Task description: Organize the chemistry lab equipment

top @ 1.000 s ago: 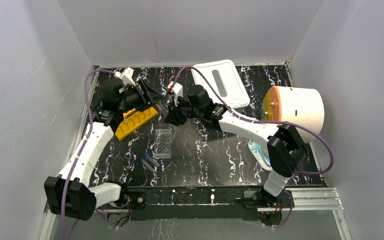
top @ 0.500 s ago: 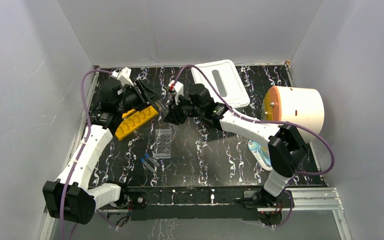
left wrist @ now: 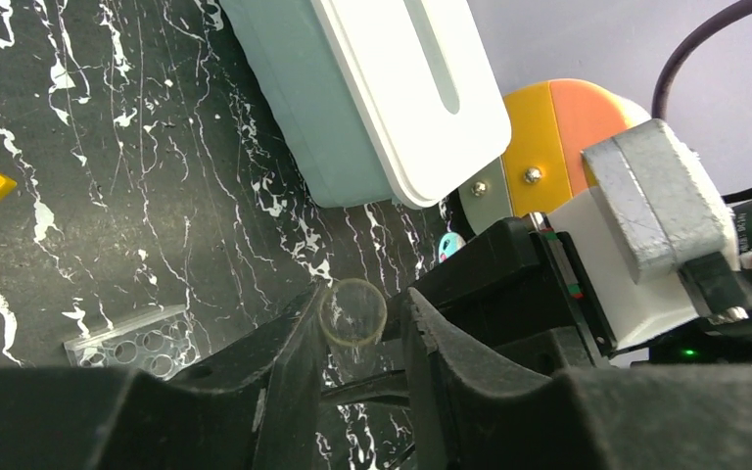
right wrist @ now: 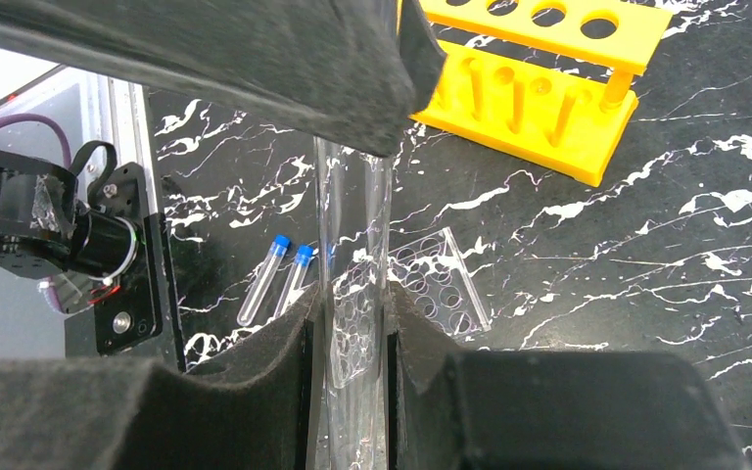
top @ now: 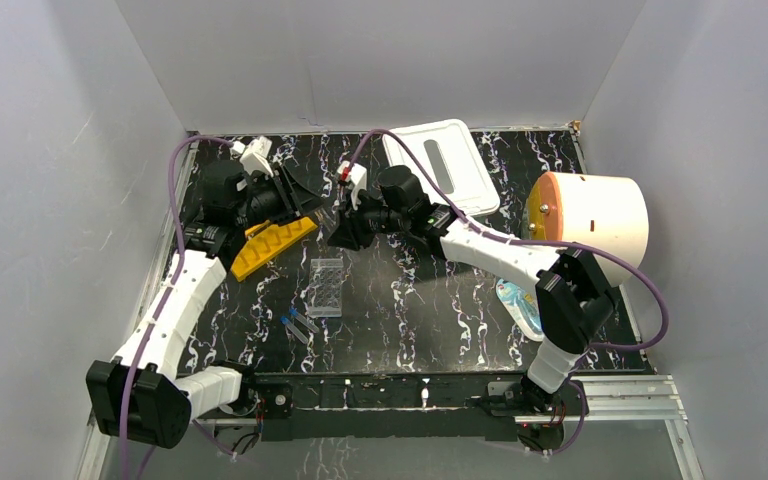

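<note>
Here, right fingers (right wrist: 264, 392) clamping clear cylinder (right wrist: 352, 245), left fingers (left wrist: 284, 367) flanking it, contact unclear

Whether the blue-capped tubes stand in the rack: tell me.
No, both tubes lie flat on the table, apart from the rack.

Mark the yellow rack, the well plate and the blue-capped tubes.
yellow rack (top: 272, 245): top view, middle of its body.
well plate (top: 328, 287): top view, centre of the plate.
blue-capped tubes (right wrist: 259, 284): right wrist view, clear body of the left tube.
</note>
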### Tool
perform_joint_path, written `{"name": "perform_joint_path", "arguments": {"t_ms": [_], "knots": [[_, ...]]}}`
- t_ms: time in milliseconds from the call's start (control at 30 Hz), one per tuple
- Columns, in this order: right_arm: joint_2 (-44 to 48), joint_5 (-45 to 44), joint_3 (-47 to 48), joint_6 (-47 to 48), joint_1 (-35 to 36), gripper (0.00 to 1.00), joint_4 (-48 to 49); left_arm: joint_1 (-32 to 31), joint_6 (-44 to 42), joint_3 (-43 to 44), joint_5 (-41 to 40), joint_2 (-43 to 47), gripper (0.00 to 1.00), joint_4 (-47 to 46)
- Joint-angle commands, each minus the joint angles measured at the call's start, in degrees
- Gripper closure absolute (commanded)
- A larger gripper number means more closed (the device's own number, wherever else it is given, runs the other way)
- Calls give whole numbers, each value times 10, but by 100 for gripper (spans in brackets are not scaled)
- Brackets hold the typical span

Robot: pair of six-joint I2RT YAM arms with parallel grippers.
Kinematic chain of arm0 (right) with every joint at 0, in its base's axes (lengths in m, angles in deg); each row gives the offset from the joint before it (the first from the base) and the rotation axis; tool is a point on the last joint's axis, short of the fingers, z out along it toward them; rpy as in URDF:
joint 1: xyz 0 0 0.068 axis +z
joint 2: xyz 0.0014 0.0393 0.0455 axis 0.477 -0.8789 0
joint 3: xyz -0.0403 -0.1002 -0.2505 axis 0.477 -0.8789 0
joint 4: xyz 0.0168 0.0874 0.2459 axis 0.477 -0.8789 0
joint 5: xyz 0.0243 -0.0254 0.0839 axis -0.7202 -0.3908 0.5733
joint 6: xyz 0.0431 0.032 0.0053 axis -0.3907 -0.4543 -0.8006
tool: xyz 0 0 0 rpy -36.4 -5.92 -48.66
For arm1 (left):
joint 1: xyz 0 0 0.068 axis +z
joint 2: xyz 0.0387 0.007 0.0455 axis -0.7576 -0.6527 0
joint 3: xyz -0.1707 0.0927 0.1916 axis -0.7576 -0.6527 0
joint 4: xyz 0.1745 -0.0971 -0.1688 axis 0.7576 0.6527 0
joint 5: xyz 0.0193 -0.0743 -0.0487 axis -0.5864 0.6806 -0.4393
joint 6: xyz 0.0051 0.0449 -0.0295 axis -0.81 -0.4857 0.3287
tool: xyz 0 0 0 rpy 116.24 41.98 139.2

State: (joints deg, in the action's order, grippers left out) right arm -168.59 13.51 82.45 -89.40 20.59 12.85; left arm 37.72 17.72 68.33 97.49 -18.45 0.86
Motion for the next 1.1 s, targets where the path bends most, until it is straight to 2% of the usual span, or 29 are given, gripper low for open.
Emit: {"name": "perform_joint_path", "arguments": {"t_ms": [0, 133, 200, 400, 467, 633, 767, 1067], "knots": [[-4, 24, 30, 12, -2, 76, 37, -1, -2, 10, 27, -5, 72, -12], [-8, 13, 30, 11, -2, 75, 39, -1, -2, 9, 30, -5, 88, -15], [-9, 2, 31, 7, -2, 71, 39, -1, -13, 15, 19, -5, 95, -1], [12, -43, 17, -2, -3, 29, 44, -1, -59, 53, -53, -1, 96, 54], [26, -59, 9, -3, -5, 23, 46, -1, -87, 70, -95, -1, 95, 79], [61, -111, 6, 0, -16, 21, 7, -1, -139, 115, -232, -6, 95, 125], [84, -139, 5, 8, -26, 21, -30, -1, -166, 132, -337, -17, 95, 111], [115, -153, 3, 15, -45, 21, -96, -1, -241, 137, -426, -80, 93, -8]]}}
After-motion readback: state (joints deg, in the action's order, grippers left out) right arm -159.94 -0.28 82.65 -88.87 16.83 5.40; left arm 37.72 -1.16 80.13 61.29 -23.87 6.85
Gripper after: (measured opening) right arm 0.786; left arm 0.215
